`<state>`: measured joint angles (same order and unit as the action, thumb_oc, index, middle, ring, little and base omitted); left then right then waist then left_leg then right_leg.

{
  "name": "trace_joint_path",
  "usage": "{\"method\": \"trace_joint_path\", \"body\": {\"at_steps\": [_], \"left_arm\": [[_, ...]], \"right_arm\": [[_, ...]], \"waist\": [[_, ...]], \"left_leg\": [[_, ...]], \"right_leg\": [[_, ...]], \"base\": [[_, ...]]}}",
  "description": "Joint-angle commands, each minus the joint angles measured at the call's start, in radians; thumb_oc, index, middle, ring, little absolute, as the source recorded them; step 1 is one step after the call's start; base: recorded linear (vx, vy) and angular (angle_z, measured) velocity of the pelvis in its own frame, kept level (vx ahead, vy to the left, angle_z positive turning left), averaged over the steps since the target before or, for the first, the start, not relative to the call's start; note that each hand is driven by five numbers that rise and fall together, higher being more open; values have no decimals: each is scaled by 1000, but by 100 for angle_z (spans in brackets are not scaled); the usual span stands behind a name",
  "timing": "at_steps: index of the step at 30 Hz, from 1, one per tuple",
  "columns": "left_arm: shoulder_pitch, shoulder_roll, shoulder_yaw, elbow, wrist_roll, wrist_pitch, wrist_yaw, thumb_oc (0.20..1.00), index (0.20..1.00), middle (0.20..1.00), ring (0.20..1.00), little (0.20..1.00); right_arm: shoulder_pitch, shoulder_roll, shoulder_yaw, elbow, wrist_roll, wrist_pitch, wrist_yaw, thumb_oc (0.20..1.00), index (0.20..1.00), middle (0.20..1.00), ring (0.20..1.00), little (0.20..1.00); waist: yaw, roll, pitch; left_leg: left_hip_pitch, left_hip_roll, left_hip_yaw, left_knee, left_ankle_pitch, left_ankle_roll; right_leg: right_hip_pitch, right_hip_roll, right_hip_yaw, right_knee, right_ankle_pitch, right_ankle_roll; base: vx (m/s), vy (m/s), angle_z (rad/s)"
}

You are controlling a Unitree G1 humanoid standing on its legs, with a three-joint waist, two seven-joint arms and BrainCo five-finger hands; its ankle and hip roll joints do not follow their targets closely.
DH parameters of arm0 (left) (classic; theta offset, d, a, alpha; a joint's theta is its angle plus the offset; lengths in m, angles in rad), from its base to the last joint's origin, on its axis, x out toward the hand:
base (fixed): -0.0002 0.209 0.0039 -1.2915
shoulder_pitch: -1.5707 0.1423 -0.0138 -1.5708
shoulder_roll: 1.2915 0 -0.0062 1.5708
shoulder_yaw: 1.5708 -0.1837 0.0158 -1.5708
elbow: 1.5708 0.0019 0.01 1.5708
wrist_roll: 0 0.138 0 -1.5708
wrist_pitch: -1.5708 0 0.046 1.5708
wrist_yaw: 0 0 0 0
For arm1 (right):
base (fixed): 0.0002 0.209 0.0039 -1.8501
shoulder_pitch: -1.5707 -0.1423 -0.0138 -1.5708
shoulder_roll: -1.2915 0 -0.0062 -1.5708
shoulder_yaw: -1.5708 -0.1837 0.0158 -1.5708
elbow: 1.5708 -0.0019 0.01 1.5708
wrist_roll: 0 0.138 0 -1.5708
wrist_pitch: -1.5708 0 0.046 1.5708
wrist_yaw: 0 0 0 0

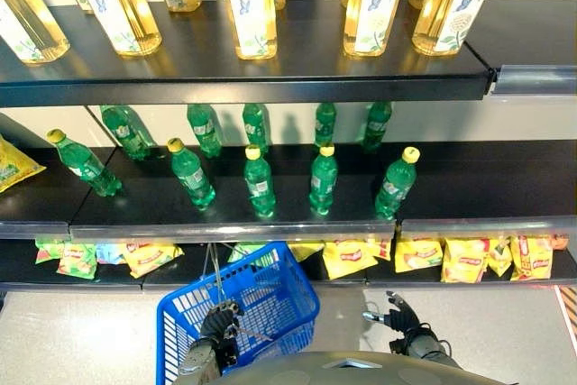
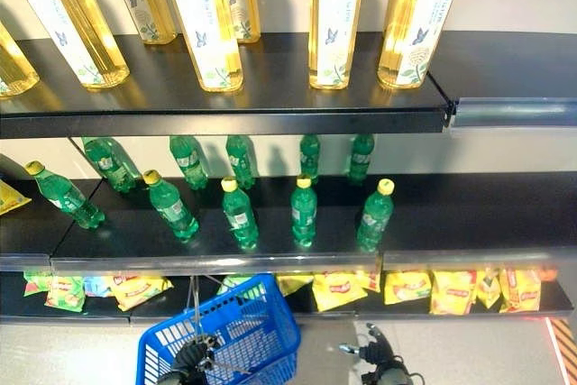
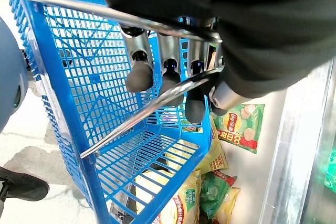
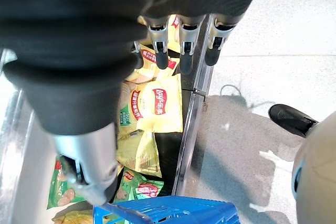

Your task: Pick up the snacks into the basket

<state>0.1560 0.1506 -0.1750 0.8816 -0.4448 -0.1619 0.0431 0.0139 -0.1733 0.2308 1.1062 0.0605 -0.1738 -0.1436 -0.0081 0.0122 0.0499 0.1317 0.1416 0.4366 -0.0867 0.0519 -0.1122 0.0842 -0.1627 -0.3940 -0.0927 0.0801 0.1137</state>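
My left hand [image 1: 219, 322] is shut on the metal handle [image 3: 147, 108] of the blue mesh basket [image 1: 270, 299], which hangs low in front of the bottom shelf. In the left wrist view its fingers [image 3: 140, 77] curl round the wire. Yellow snack bags [image 1: 347, 257] and green ones [image 1: 77, 259] lie in a row on the bottom shelf. Some show through the basket's mesh [image 3: 79, 77]; I cannot tell if any lie inside. My right hand [image 1: 401, 317] hovers open, low at the right, a little in front of the shelf. Its fingers [image 4: 161, 59] point at a yellow bag [image 4: 157, 103].
Green bottles [image 1: 323, 178] stand on the middle shelf and tall yellow bottles [image 1: 248, 2] on the top one. The bottom shelf's metal rail [image 4: 189, 124] runs between my right hand and the bags. Grey floor [image 1: 505, 313] lies before the shelves.
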Motion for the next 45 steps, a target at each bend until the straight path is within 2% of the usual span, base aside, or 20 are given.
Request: {"method": "trace_joint_path", "body": {"at_steps": [1, 27, 29, 30, 31, 32, 33, 34, 35, 36, 38, 39, 41, 42, 43, 45], "left_arm": [[-57, -4, 3, -99, 26, -95, 12, 200, 200, 200, 200, 200], [-44, 11, 28, -135, 29, -98, 18, 200, 200, 200, 200, 200], [-44, 31, 37, -184, 22, -98, 21, 200, 200, 200, 200, 200], [-44, 32, 37, -184, 22, -98, 21, 200, 200, 200, 200, 200], [-45, 51, 40, -232, 13, -100, 23, 200, 200, 200, 200, 200], [-44, 51, 40, -232, 13, -100, 23, 200, 200, 200, 200, 200], [-39, 72, 47, -295, -15, -104, 22, 200, 200, 200, 200, 200], [-39, 72, 47, -296, -16, -103, 22, 200, 200, 200, 200, 200], [-34, 87, 51, -359, -26, -106, 24, 200, 200, 200, 200, 200], [-30, 98, 61, -392, -31, -108, 22, 200, 200, 200, 200, 200], [-17, 103, 77, -432, -45, -115, 20, 200, 200, 200, 200, 200], [-16, 102, 77, -433, -46, -115, 21, 200, 200, 200, 200, 200], [-16, 103, 88, -487, -66, -119, 26, 200, 200, 200, 200, 200], [-16, 103, 87, -487, -66, -119, 26, 200, 200, 200, 200, 200], [-24, 104, 90, -509, -78, -123, 36, 200, 200, 200, 200, 200], [-37, 104, 92, -524, -95, -126, 55, 200, 200, 200, 200, 200]], "right_arm": [[-63, 6, 26, 27, -1, -37, -27, 1000, 1000, 1000, 1000, 1000], [-36, -9, 6, -5, 15, -46, -21, 1000, 1000, 1000, 1000, 1000], [-33, -22, 2, -58, 16, -49, -20, 1000, 1000, 1000, 1000, 1000], [-33, -22, 2, -59, 16, -49, -20, 1000, 1000, 1000, 1000, 1000], [-35, -32, -5, -95, 24, -51, -17, 1000, 1000, 1000, 1000, 1000], [-35, -32, -5, -95, 24, -51, -17, 1000, 1000, 1000, 1000, 1000], [-30, -51, -14, -173, 37, -54, -11, 1000, 1000, 1000, 1000, 1000], [-29, -51, -14, -175, 37, -53, -11, 1000, 1000, 1000, 1000, 1000], [-27, -72, -12, -256, 9, -58, -16, 1000, 1000, 1000, 1000, 1000], [-17, -92, -13, -321, -11, -62, -13, 1000, 1000, 1000, 1000, 1000], [8, -114, -36, -391, -24, -71, -15, 1000, 1000, 1000, 1000, 1000], [8, -114, -36, -392, -24, -71, -15, 1000, 1000, 1000, 1000, 1000], [24, -151, -54, -496, -64, -76, -19, 1000, 1000, 1000, 1000, 1000], [24, -151, -54, -497, -64, -76, -19, 1000, 1000, 1000, 1000, 1000], [22, -157, -70, -527, -59, -80, -23, 1000, 1000, 1000, 1000, 1000], [14, -150, -81, -531, -36, -83, -30, 1000, 1000, 1000, 1000, 1000]], "waist": [[11, -29, -2], [11, -33, 10], [14, -41, 40], [14, -41, 38], [16, -44, 71], [16, -44, 70], [14, -42, 115], [15, -42, 113], [14, -44, 151], [11, -44, 163], [5, -38, 169], [6, -37, 166], [0, -28, 182], [0, -27, 181], [-5, -22, 182], [-10, -20, 187]], "left_leg": [[-33, -31, -12, -1, 27, 36], [-28, -33, -15, 9, 22, 36], [-76, -13, -13, 109, 1, 30], [-79, -12, -14, 112, -1, 30], [-121, 11, -15, 195, -22, 27], [-123, 12, -15, 197, -23, 27], [-171, 45, -21, 285, -68, 23], [-175, 46, -21, 291, -72, 23], [-254, 96, -26, 403, -102, 19], [-300, 124, -30, 458, -119, 18], [-375, 168, -36, 557, -155, 22], [-381, 170, -37, 562, -158, 22], [-490, 207, -44, 697, -210, 25], [-492, 208, -45, 698, -211, 25], [-545, 228, -46, 773, -236, 28], [-584, 247, -47, 826, -258, 27]], "right_leg": [[52, -46, -66, 13, 4, 57], [60, -49, -73, 29, -1, 57], [30, -65, -77, 105, -29, 51], [28, -65, -77, 107, -30, 50], [-12, -84, -84, 194, -64, 43], [-14, -84, -84, 196, -65, 42], [-75, -110, -78, 308, -115, 46], [-79, -111, -77, 314, -119, 46], [-146, -143, -91, 422, -148, 43], [-182, -148, -93, 469, -165, 40], [-244, -158, -97, 549, -202, 33], [-249, -158, -97, 553, -204, 33], [-363, -177, -88, 677, -257, 22], [-365, -177, -88, 678, -258, 22], [-423, -193, -71, 747, -283, 16], [-473, -206, -54, 803, -307, 9]], "base": [[0, 0, 0], [-1, -1, 0], [-71, -34, 2], [-117, -30, 5], [-91, -18, 6], [-182, -21, 8], [-92, -3, 7], [-238, -35, 6], [-216, -64, -2], [-263, -99, -1], [-117, -68, 6], [-125, -40, 4], [-131, -31, -7], [-87, -5, -6], [-71, 8, -2], [-79, 5, -8]]}}
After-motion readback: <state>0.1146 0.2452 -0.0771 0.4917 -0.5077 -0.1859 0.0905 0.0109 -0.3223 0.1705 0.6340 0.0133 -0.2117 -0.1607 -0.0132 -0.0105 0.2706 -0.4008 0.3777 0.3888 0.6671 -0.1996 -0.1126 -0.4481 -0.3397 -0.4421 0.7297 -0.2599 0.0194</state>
